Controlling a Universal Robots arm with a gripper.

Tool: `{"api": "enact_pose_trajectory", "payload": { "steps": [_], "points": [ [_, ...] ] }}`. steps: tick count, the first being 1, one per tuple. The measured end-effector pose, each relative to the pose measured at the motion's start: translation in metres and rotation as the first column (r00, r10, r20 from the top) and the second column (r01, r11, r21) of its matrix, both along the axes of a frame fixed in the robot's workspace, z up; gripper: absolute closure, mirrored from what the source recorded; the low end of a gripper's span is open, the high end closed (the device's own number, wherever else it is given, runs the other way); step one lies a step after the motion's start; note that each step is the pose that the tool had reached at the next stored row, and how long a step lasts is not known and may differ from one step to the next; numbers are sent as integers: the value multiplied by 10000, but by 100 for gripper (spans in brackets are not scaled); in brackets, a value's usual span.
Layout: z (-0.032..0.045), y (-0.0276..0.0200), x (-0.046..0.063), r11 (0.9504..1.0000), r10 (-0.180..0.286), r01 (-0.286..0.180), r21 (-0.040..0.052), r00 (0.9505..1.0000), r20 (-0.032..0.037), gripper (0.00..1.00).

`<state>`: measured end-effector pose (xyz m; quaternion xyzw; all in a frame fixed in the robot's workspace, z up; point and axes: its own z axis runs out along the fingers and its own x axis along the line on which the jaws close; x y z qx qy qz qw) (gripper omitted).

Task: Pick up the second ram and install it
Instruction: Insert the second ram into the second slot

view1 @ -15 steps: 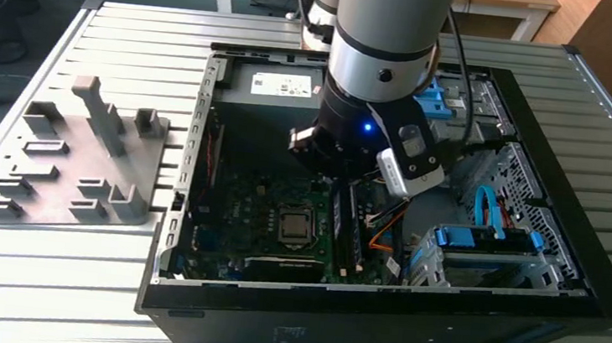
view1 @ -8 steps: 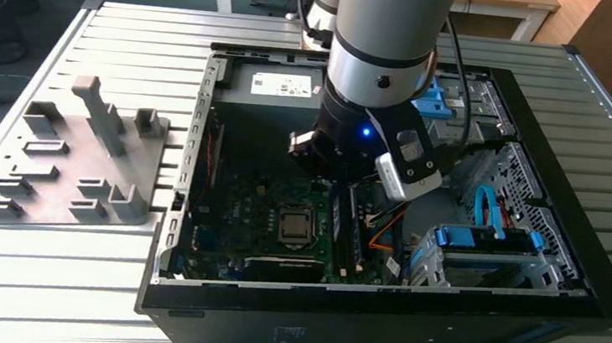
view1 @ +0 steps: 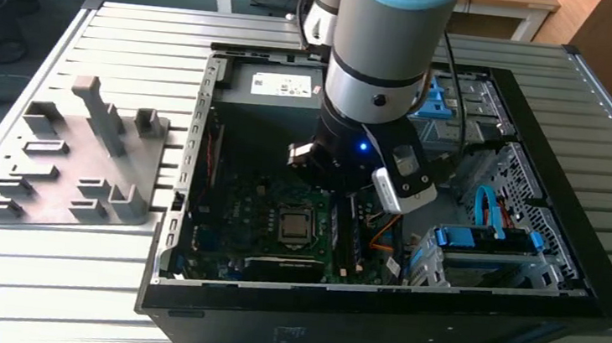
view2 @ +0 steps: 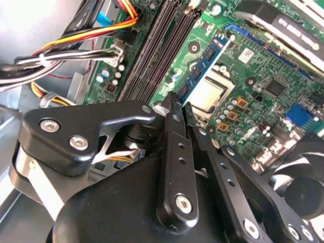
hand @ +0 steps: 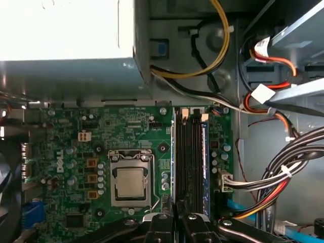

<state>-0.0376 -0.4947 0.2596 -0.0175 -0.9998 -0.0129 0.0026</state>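
My gripper (view1: 334,178) hangs inside the open computer case (view1: 581,286), low over the motherboard (hand: 101,131). In the second wrist view its fingers (view2: 172,114) are shut on the second ram (view2: 207,66), a thin blue stick with dark chips that runs out from the fingertips, between the dark memory slots (view2: 152,55) and the processor socket (view2: 212,93). In the first wrist view the gripper (hand: 175,220) stands at the near end of the memory slots (hand: 187,162). Another blue stick (hand: 205,162) sits in the slot farthest from the socket (hand: 130,182).
A grey slotted holder block (view1: 77,158) lies on the slatted table at the exterior view's left. Bundled cables (hand: 283,177) run beside the slots. The power supply (view1: 281,85) is at the back of the case, drive bays (view1: 490,240) are at the exterior view's right, and a fan (view2: 304,192) is near the board's edge.
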Motion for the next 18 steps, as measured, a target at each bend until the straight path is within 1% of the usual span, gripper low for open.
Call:
{"api": "enact_pose_trajectory", "payload": {
  "steps": [4,6,8,10,11,13,15,18],
  "points": [
    [-53,-60,8,10000,-9,9,1,10000,0,86],
    [-89,-77,37,10000,-10,10,6,10000,1,86],
    [-124,-80,79,10000,-12,12,1,10000,-1,86],
    [-160,-80,87,10000,-86,86,2,10000,0,86],
    [-213,-80,88,9982,-603,603,3,9982,-1,86],
    [-232,-80,94,9981,-618,618,2,9981,-1,86],
    [-252,-80,97,9986,-521,521,2,9986,0,86],
    [-302,-80,101,9989,-476,476,2,9989,-1,86]
  ]
}}
